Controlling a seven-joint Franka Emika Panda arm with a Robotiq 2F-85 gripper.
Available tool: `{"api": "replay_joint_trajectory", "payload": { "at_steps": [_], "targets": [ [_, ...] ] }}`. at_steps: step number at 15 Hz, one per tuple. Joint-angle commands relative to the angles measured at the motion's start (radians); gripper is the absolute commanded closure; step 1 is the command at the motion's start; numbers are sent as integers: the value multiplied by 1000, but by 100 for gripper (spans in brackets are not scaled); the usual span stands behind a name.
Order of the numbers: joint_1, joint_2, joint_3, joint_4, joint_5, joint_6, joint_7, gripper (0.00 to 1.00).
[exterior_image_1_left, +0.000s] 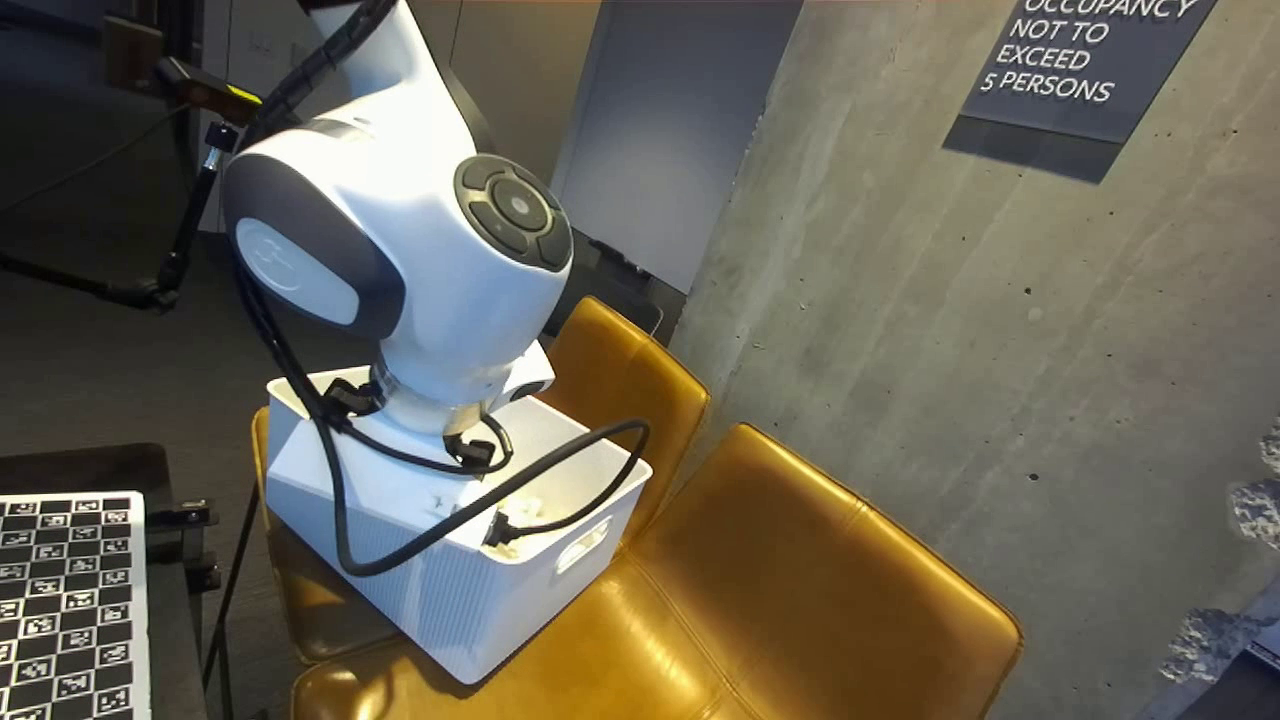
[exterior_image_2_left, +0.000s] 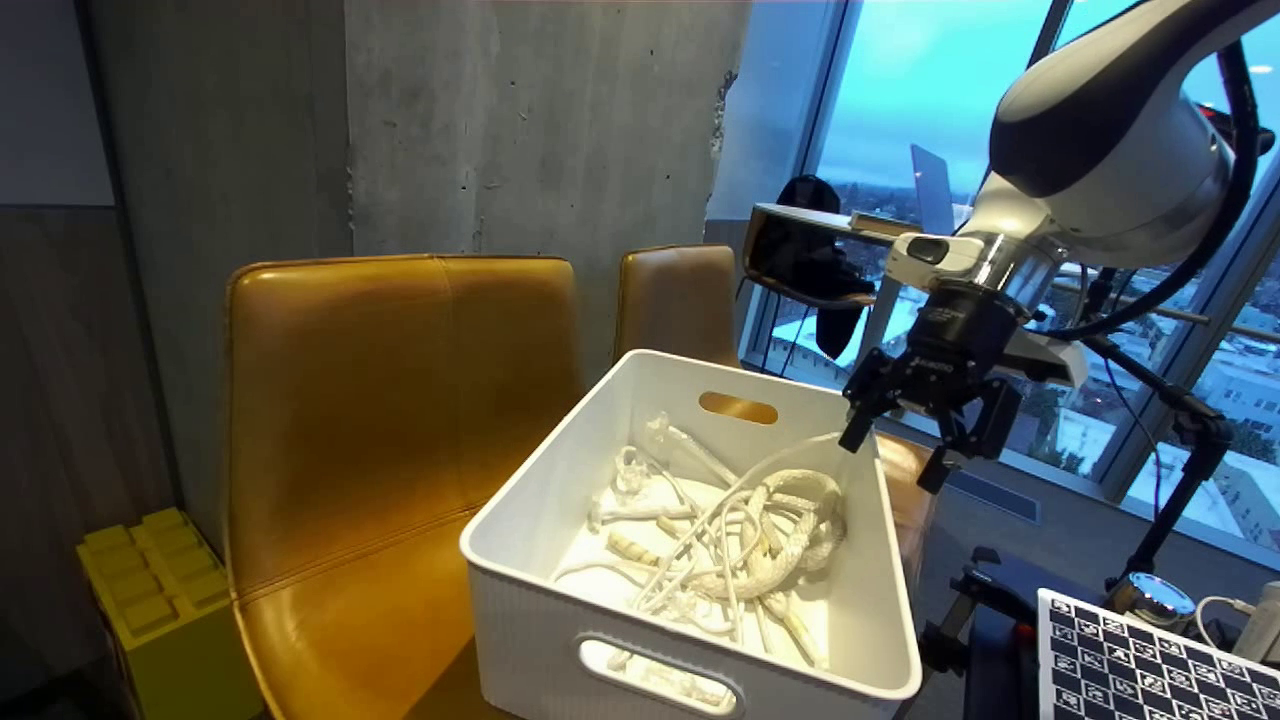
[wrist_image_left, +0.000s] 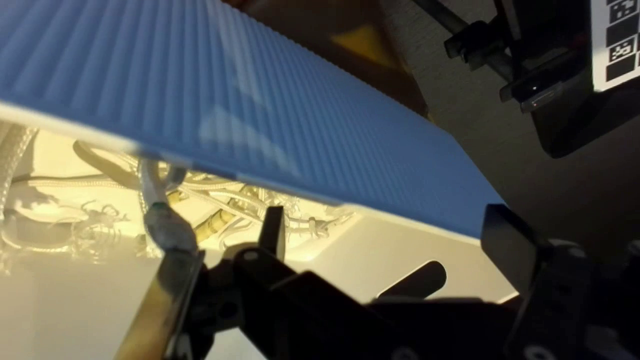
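Note:
My gripper (exterior_image_2_left: 895, 455) is black and open, with nothing between its fingers. In an exterior view it hangs at the side wall of a white plastic bin (exterior_image_2_left: 535, 625), tilted down. The wrist view also shows the open fingers (wrist_image_left: 392, 237) about the bin's rim, with the ribbed outer wall (wrist_image_left: 300, 110) looking blue. A tangle of pale cords and rope (exterior_image_2_left: 770, 540) lies in the bin. In the wrist view a cord with a tan section (wrist_image_left: 167, 227) runs up just outside the left finger; whether they touch is unclear. In an exterior view the arm hides the fingers over the bin (exterior_image_1_left: 450, 610).
The bin stands on a tan leather chair (exterior_image_2_left: 400, 400), with more chairs (exterior_image_1_left: 820, 560) beside it and a concrete wall (exterior_image_1_left: 960, 330) behind. A marker board (exterior_image_2_left: 1150, 660) on a dark stand and a black camera arm (exterior_image_2_left: 1170, 520) are nearby. A yellow box (exterior_image_2_left: 165, 610) stands on the floor.

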Motion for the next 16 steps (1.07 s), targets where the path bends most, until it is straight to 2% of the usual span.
{"api": "replay_joint_trajectory", "payload": {
  "at_steps": [1, 9, 16],
  "targets": [
    [-13, 31, -15, -1, -40, 25, 15, 0],
    [-15, 52, -10, -7, -52, 44, 18, 0],
    [-18, 132, 1, 28, -39, 99, 16, 0]
  ]
}}
